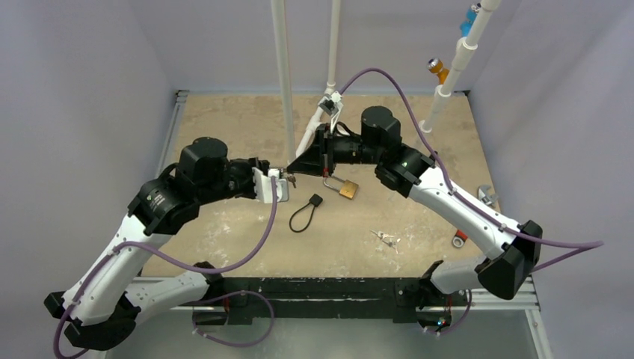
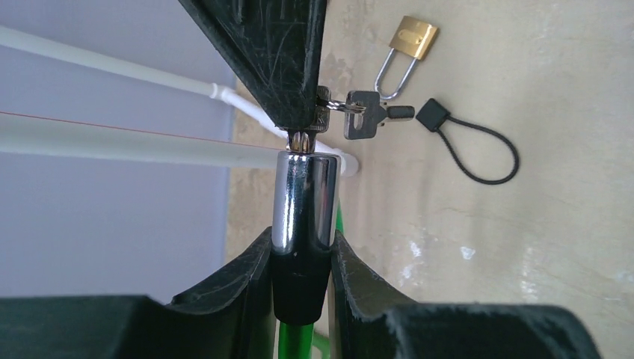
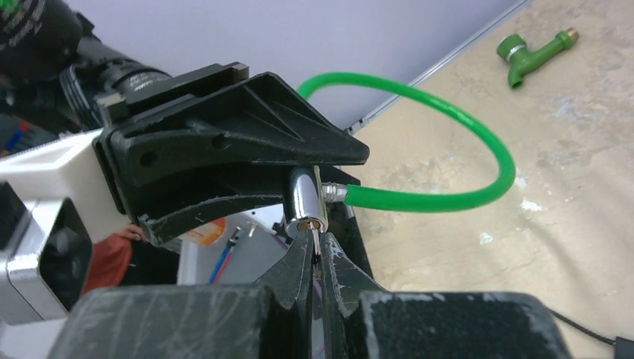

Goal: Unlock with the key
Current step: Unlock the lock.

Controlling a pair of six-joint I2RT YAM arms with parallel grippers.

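My left gripper (image 2: 301,247) is shut on a chrome cylinder lock (image 2: 303,198) with a black collar and a green cable (image 3: 448,198). In the top view the two grippers meet above the table's middle, the left gripper (image 1: 280,184) and the right gripper (image 1: 293,170) tip to tip. My right gripper (image 3: 315,250) is shut on the key (image 3: 317,241), whose blade is at the brass keyway in the lock's end face (image 3: 306,223). A second key (image 2: 366,116) hangs from the same ring beside the right gripper's fingertips (image 2: 295,112).
A brass padlock (image 1: 348,189) and a black cord loop (image 1: 303,213) lie on the table under the grippers. Small metal bits (image 1: 387,239) and a red-tipped item (image 1: 460,241) lie to the right. White pipes (image 1: 284,75) stand behind. A green tap fitting (image 3: 534,52) lies on the table.
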